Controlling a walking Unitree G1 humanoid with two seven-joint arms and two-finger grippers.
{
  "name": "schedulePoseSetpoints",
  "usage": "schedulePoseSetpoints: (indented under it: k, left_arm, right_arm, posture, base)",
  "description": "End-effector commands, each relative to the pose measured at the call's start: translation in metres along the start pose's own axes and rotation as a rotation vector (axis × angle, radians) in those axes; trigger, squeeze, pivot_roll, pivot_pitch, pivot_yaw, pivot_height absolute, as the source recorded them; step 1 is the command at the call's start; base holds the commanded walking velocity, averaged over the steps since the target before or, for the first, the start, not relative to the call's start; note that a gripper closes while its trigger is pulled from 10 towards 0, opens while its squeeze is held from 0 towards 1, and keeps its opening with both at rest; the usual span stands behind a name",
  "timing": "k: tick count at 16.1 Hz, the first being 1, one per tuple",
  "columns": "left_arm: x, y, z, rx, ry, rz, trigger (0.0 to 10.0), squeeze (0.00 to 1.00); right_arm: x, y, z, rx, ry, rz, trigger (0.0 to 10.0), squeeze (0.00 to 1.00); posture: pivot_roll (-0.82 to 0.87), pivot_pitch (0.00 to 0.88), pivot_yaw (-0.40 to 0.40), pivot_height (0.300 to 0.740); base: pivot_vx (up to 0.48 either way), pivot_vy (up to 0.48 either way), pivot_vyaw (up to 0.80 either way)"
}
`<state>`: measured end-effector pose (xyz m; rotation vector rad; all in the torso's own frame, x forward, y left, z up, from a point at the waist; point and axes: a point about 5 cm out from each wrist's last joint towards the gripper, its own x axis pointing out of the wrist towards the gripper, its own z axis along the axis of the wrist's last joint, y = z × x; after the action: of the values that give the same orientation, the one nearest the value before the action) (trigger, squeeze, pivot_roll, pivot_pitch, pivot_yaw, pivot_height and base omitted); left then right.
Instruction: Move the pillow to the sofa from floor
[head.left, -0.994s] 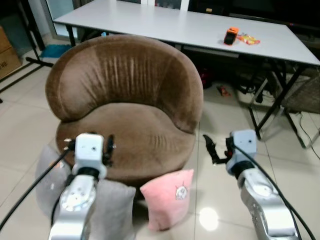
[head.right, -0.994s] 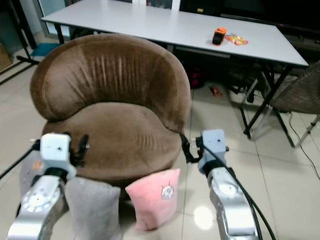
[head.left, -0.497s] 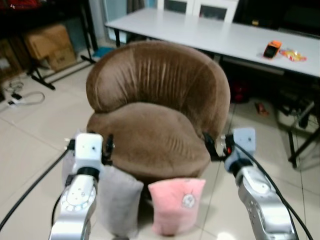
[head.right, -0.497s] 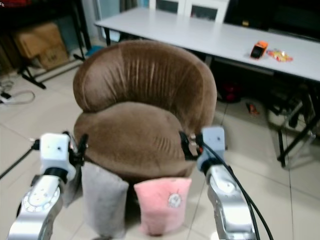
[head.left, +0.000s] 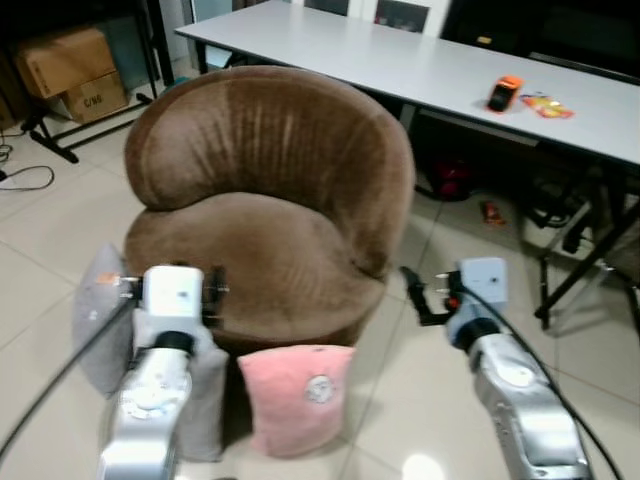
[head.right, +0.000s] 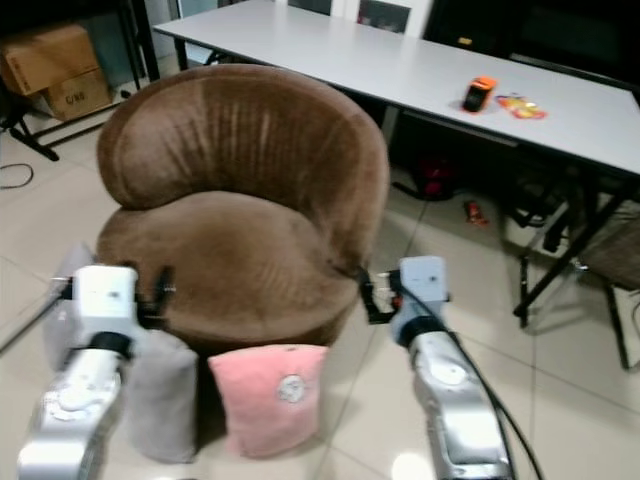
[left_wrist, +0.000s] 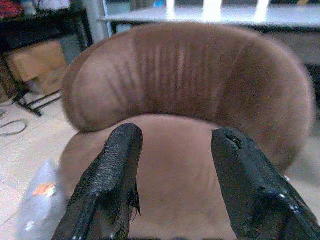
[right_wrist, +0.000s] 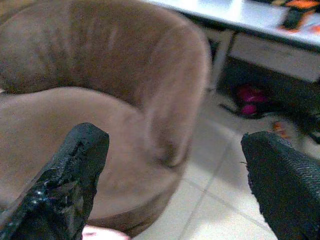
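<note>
A pink pillow (head.left: 295, 395) stands on the tiled floor, leaning against the front of the round brown sofa (head.left: 270, 200). My left gripper (left_wrist: 175, 137) is raised in front of the sofa's left front edge, open and holding nothing. My right gripper (right_wrist: 175, 145) hovers at the sofa's right side, above the floor, open wide and holding nothing. Both are higher than the pink pillow and apart from it. The sofa seat (head.right: 225, 250) is bare.
Two grey pillows (head.left: 100, 320) (head.left: 208, 405) lean on the sofa's left front, partly behind my left arm. A long white table (head.left: 420, 70) with an orange item (head.left: 503, 93) stands behind the sofa; its black legs (head.left: 575, 260) are at the right. Cardboard boxes (head.left: 60, 62) sit far left.
The whole picture has shifted, so the camera moved; the sofa now sits further left in view. Both arms have moved a little, still raised with open fingers. The pillows have not moved.
</note>
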<state>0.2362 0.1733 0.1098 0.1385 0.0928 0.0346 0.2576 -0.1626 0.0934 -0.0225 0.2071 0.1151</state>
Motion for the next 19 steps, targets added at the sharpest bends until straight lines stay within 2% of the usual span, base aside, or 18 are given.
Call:
schedulePoseSetpoints:
  k: [1,3,8,19]
  left_arm:
    - [0.0006,0.0069,0.0028,0.006,-0.016,0.018,10.0,0.00]
    - [0.0002,0.0083,0.0045,0.001,-0.031,0.011,10.0,0.00]
    - [-0.0008,0.0090,0.0039,-0.002,-0.031,0.005,10.0,0.00]
    - [-0.0019,0.0113,0.0021,-0.006,-0.019,0.013,10.0,0.00]
  right_arm:
    - [0.0020,0.0035,0.0041,-0.018,-0.017,0.028,10.0,0.00]
    - [0.0013,0.0056,0.0054,-0.014,-0.029,0.039,10.0,0.00]
    - [0.0014,0.0077,0.0046,-0.025,-0.026,0.045,10.0,0.00]
    - [0.0009,0.0040,0.0023,0.024,-0.012,-0.006,10.0,0.00]
  posture:
    - [-0.04,0.000,-0.049,0.740]
    - [-0.04,0.000,-0.051,0.740]
    - [-0.04,0.000,-0.051,0.740]
    - [-0.03,0.000,-0.052,0.740]
  base:
    - [0.000,0.000,0.00]
    - [0.000,0.000,0.60]
    - [0.347,0.000,0.79]
    - [0.342,0.000,0.00]
